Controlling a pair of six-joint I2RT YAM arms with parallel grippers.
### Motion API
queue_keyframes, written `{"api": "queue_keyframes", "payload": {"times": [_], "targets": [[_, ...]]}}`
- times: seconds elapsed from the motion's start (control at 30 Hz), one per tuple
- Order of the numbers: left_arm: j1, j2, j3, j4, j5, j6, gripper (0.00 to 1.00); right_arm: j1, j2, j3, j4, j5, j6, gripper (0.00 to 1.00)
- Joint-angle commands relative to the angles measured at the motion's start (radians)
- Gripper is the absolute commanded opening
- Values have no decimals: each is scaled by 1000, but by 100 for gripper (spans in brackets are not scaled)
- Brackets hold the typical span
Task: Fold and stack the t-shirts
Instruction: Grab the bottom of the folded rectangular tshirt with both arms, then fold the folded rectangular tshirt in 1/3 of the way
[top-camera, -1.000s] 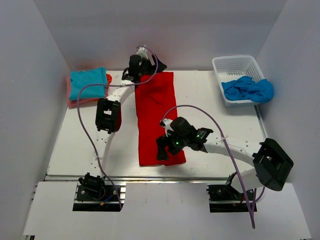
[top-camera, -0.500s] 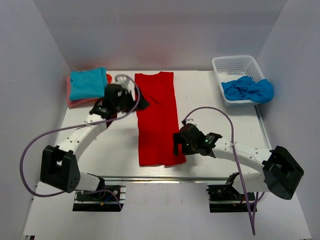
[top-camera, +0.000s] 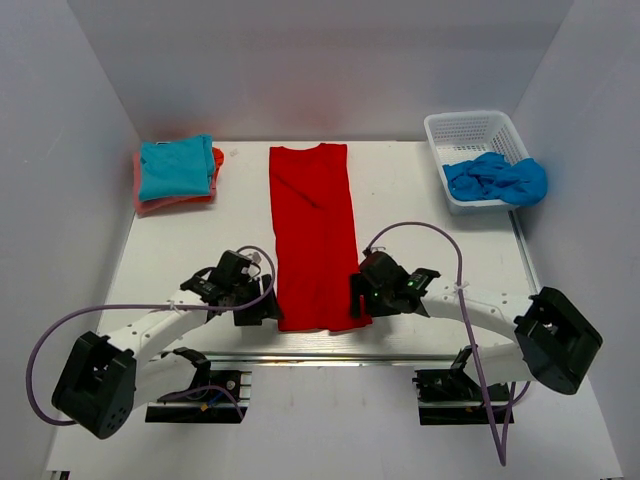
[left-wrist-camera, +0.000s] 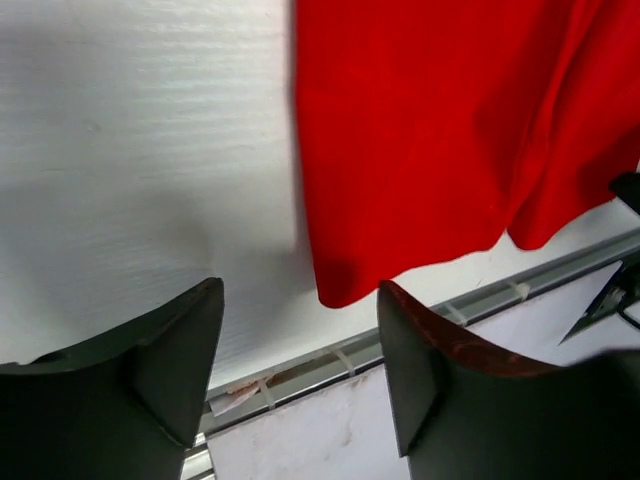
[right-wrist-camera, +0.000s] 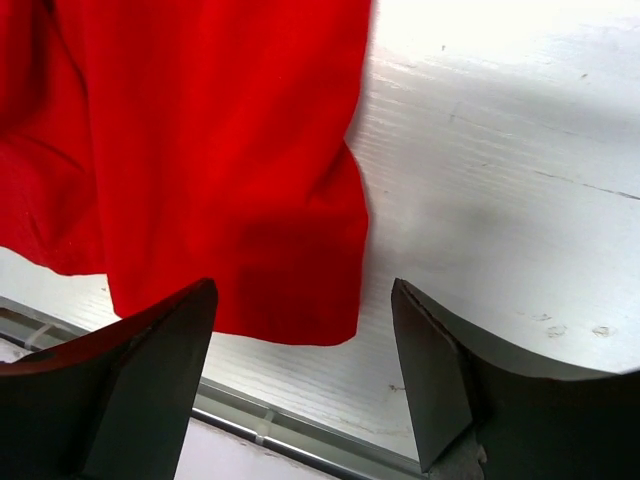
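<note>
Top external view: far left, a turquoise shirt (top-camera: 176, 168) lies folded on an orange-pink one (top-camera: 150, 203). The left claw (top-camera: 262, 306), fingers apart and empty, hovers at the near left corner of the red shirt (top-camera: 313, 235). That shirt lies mid-table (top-camera: 420, 210) as a long strip, seemingly folded lengthwise. The right claw (top-camera: 356, 300), likewise spread, is at its near right corner.

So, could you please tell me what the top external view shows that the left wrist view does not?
Only the top external view shows the folded turquoise shirt stacked on the orange-pink one, and the white basket with blue cloth hanging over its edge. Both views show the open left fingers above the near left corner of the red t-shirt. Both show that shirt lying flat on the table.
</note>
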Motion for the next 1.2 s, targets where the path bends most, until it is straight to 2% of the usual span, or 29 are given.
{"api": "queue_keyframes", "payload": {"times": [0.0,0.07,0.1,0.13,0.37,0.43,0.47,0.5,0.53,0.57,0.6,0.73,0.77,0.8,0.93,1.17], "targets": [[-20,-32,-13,25,22,-16,71,-4,21,-10,34,-29,22,76],[-42,9,-13,39,22,-16,68,-6,27,-18,42,-39,31,74],[-42,23,-22,65,35,-7,58,-4,34,-19,45,-40,34,74],[-53,34,-22,74,35,-7,55,-3,34,-24,43,-42,40,74],[-108,89,-42,113,74,-7,50,-9,40,-30,45,-49,46,70],[-129,98,-42,113,57,2,42,-7,43,-29,52,-62,46,66],[-129,114,-33,113,46,2,39,-9,55,-29,56,-60,42,62],[-129,124,-33,113,31,2,34,-7,60,-29,56,-69,39,51],[-138,135,-6,113,31,2,13,-7,60,-26,54,-72,34,46],[-139,147,8,113,31,2,3,-6,58,-22,54,-72,31,39],[-139,167,24,113,41,2,0,-6,54,-15,33,-75,31,28],[-157,151,105,47,66,33,0,-7,15,40,-24,-85,-10,12],[-157,141,119,21,66,33,0,-6,-5,45,-29,-88,-12,2],[-157,141,136,10,66,48,0,-6,-5,62,-43,-82,-24,0],[-157,144,247,-9,51,82,0,-21,30,163,-67,-48,-55,0],[-80,318,450,-30,-101,70,0,-115,201,381,-107,17,-81,0]]}}
